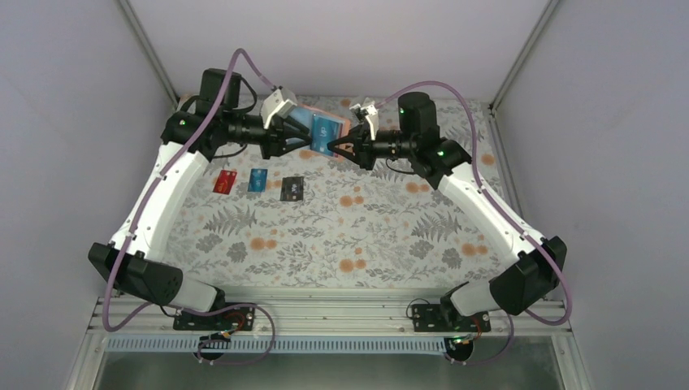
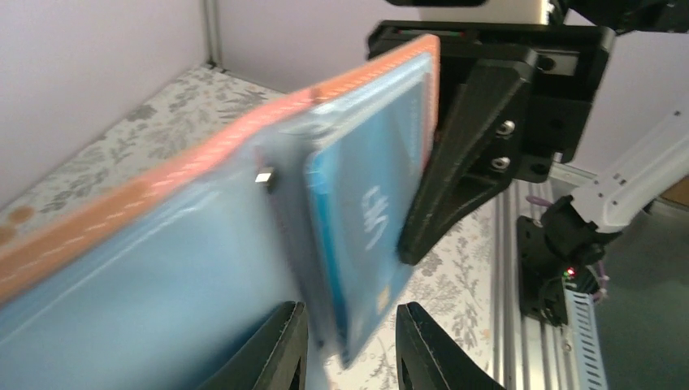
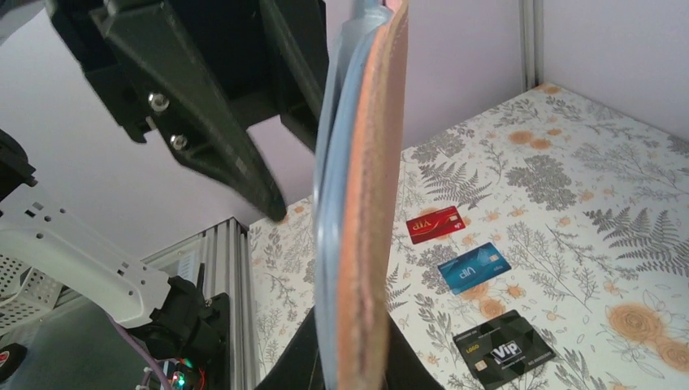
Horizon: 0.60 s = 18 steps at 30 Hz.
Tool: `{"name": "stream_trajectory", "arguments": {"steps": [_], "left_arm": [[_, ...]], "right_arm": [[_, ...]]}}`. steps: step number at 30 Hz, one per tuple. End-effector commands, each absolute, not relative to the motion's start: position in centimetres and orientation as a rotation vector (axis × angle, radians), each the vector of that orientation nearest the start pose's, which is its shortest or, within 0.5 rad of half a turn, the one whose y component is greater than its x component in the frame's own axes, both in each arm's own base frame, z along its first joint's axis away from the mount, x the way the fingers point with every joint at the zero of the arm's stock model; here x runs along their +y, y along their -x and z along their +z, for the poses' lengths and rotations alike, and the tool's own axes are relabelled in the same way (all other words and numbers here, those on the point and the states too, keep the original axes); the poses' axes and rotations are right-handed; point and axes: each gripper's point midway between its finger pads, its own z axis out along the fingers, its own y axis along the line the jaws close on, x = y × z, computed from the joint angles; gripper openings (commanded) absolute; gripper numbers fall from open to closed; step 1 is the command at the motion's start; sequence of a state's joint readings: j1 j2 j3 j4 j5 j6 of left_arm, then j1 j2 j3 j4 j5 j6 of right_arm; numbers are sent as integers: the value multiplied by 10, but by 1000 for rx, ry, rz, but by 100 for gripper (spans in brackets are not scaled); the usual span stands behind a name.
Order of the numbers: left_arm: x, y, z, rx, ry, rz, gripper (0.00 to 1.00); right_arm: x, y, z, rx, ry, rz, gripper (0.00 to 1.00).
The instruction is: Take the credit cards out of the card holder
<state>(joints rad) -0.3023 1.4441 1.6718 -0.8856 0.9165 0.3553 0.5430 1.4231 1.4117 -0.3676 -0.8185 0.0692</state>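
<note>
The card holder (image 1: 313,123), tan outside and light blue inside, hangs open in the air between both grippers. My right gripper (image 1: 347,149) is shut on its edge; in the right wrist view the holder (image 3: 361,187) stands edge-on between those fingers (image 3: 355,345). A blue card (image 2: 370,219) sticks out of a pocket of the holder (image 2: 162,268). My left gripper (image 2: 349,310) is open, its fingers either side of that card's lower corner with gaps showing. Red (image 1: 225,181), blue (image 1: 257,179) and black (image 1: 292,188) cards lie flat on the table.
The floral tablecloth (image 1: 366,227) covers the table. The three loose cards also show in the right wrist view: red (image 3: 436,223), blue (image 3: 474,267), black (image 3: 504,349). Grey walls and metal corner posts enclose the back and sides. An aluminium rail (image 1: 325,313) runs along the near edge.
</note>
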Motion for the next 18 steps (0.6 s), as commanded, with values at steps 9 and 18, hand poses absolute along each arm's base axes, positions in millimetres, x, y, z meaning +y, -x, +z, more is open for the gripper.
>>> {"name": "stream_trajectory", "arguments": {"steps": [9,18], "left_arm": [[-266,-265,396,1646,-1276,-1111,17],[-262,-238,410,1548,-1333,-1202,2]], "right_arm": [[323,-250,389,1533,1140,1236,4],[318,-242,388,1487,1176,1209,24]]}}
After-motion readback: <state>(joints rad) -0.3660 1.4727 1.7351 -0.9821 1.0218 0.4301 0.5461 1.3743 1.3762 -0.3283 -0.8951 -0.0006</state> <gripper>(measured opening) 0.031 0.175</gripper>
